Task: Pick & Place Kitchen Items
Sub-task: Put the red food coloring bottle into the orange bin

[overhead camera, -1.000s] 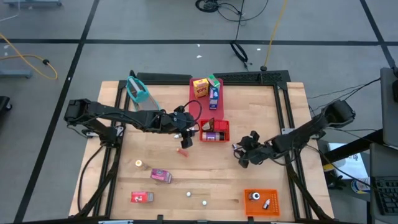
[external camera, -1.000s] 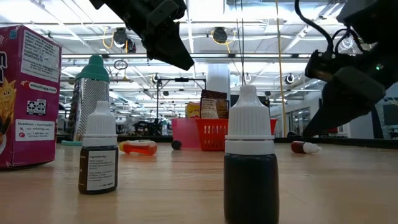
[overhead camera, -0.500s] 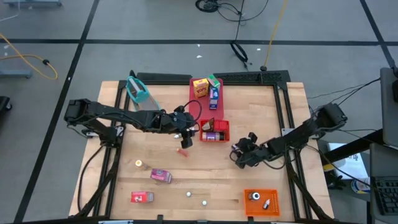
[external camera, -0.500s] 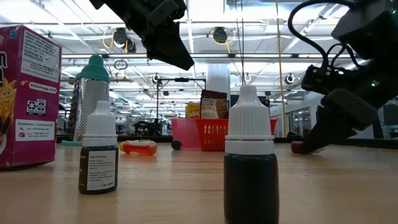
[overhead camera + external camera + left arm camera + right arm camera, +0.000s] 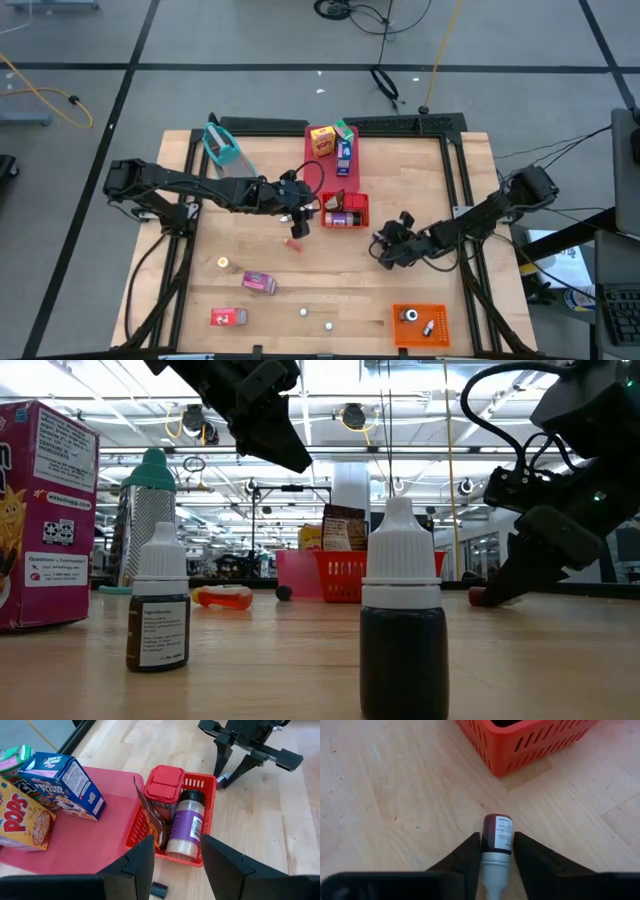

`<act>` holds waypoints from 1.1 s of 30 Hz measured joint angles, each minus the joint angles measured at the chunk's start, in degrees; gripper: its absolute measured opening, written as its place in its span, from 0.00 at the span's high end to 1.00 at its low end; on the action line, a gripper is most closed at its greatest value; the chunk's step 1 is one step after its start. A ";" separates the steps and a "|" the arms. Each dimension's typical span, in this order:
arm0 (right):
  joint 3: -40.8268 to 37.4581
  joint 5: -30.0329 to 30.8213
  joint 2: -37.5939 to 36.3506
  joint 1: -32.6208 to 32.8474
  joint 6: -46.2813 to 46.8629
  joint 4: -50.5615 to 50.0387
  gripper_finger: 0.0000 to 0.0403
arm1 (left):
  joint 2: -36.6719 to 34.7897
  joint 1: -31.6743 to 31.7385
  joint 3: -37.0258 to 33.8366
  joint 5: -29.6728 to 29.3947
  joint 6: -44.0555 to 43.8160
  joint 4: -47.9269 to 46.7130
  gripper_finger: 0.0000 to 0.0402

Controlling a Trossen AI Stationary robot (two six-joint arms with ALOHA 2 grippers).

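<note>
The right tool (image 5: 386, 252) is down at the table (image 5: 270, 255), its 2 fingers (image 5: 469, 854) set narrowly on either side of a small dark-red bottle (image 5: 497, 836) that lies flat on the wood with its white cap toward the wrist. The fingers sit tight against the bottle's neck; whether they press it cannot be told for sure. Just beyond this tool's tips stands the red basket (image 5: 530, 737).

The left tool (image 5: 300, 210) hangs above the table with its fingers (image 5: 134, 865) partly open and nothing between them. Directly ahead of it, the red basket (image 5: 200, 785) holds a red-lidded jar (image 5: 163, 787) and a purple-labelled bottle (image 5: 186, 825) lying side by side. Beside the basket, a flat red tray (image 5: 95, 835) carries a blue carton (image 5: 65, 782) and a yellow carton (image 5: 22, 822). Below this tool an orange piece (image 5: 294, 242) lies on the wood.

Farther from both tools, toward the table's near edge, lie a pink carton (image 5: 259, 283), a red carton (image 5: 229, 317) and 2 tiny bottles (image 5: 158, 610).
</note>
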 joint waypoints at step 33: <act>-0.20 -25.66 -27.56 6.52 -20.87 -1.34 0.85 | 0.00 0.02 0.00 0.00 -0.03 0.00 0.60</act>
